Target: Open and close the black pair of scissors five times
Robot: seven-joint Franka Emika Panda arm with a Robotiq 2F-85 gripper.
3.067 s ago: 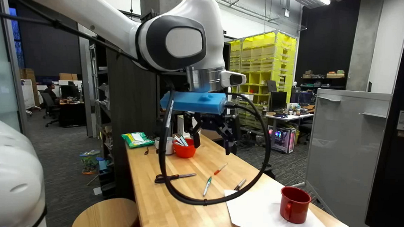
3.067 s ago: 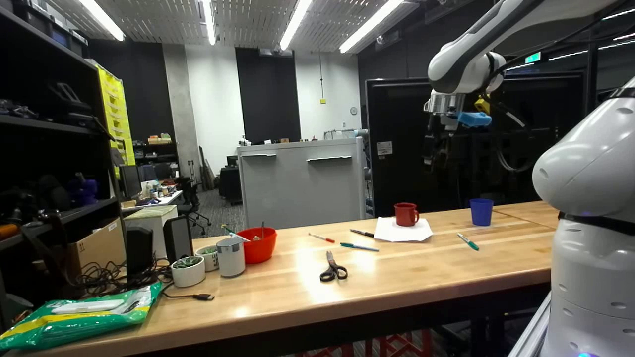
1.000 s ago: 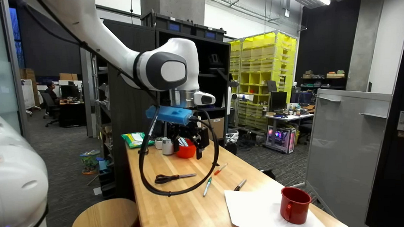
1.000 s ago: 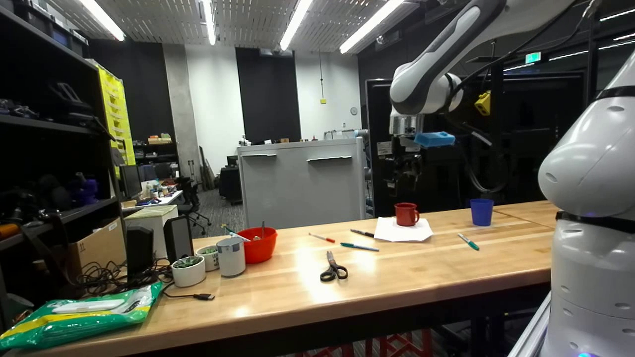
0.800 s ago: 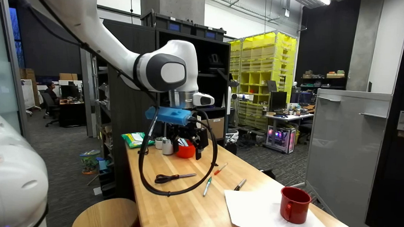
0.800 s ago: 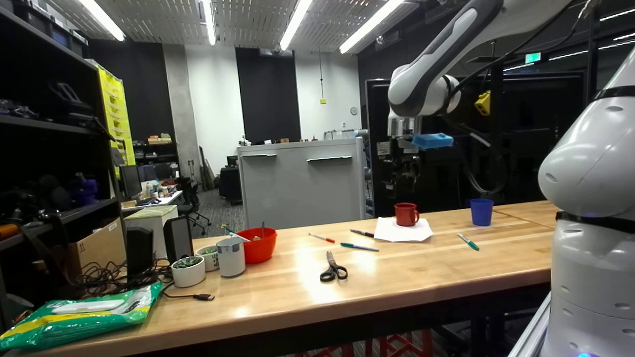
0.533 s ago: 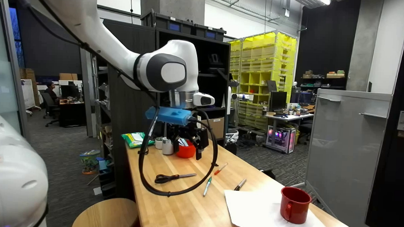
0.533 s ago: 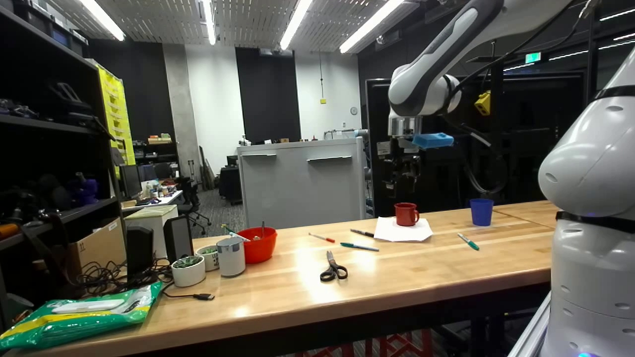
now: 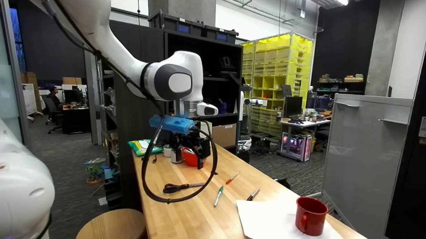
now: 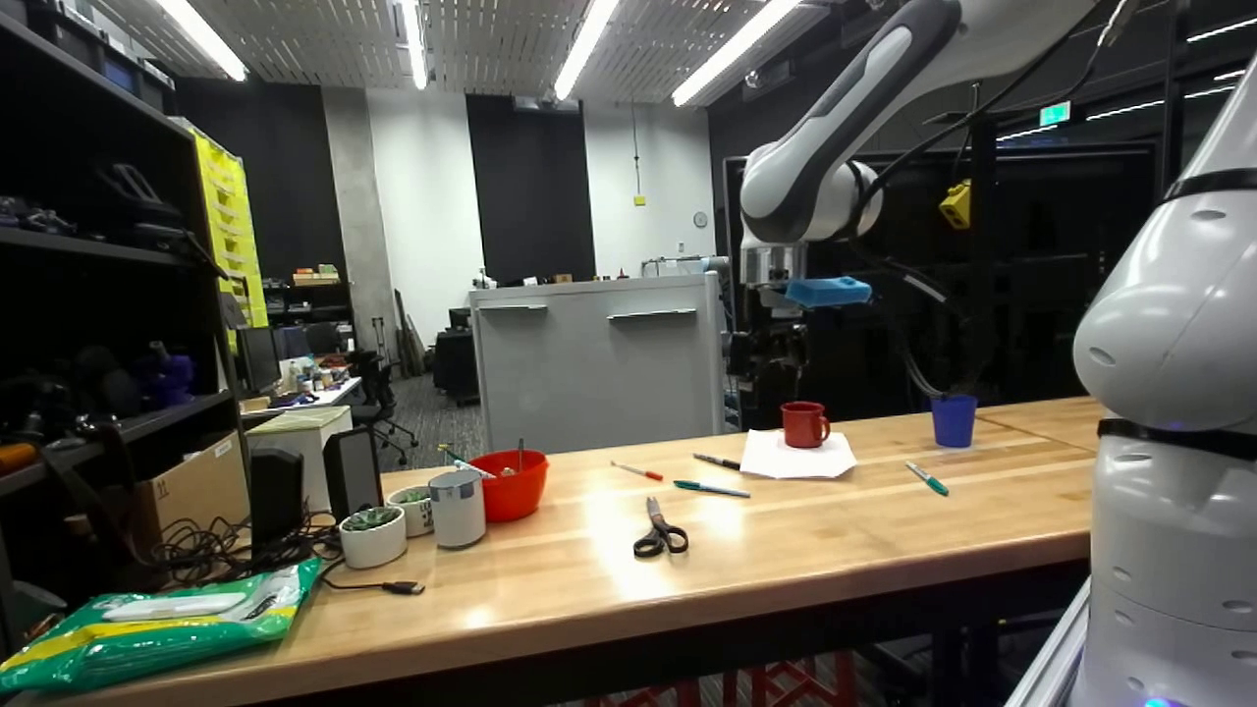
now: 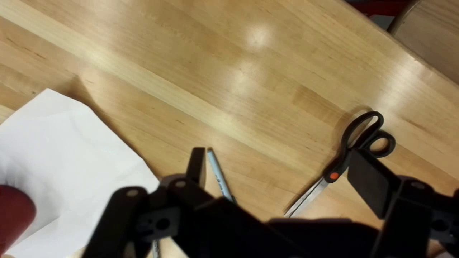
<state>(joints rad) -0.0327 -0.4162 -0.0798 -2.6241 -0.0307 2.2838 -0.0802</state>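
The black pair of scissors lies flat on the wooden table in both exterior views. In the wrist view the scissors show black loop handles, an orange pivot dot and silver blades with a narrow gap between them. My gripper is open and empty, well above the table. It also shows against a dark background in an exterior view. In the wrist view the gripper has its jaws wide apart. One finger overlaps the view of the handles without touching them. The blade tips are at the gripper body's edge.
A green-capped marker, a red pen and a black marker lie near the scissors. A red mug stands on white paper. A red bowl, a white canister and a blue cup also stand on the table.
The arm has moved lower and further left in both exterior views, pausing briefly around half a second ago. The gripper stays open. The scissors have not moved.
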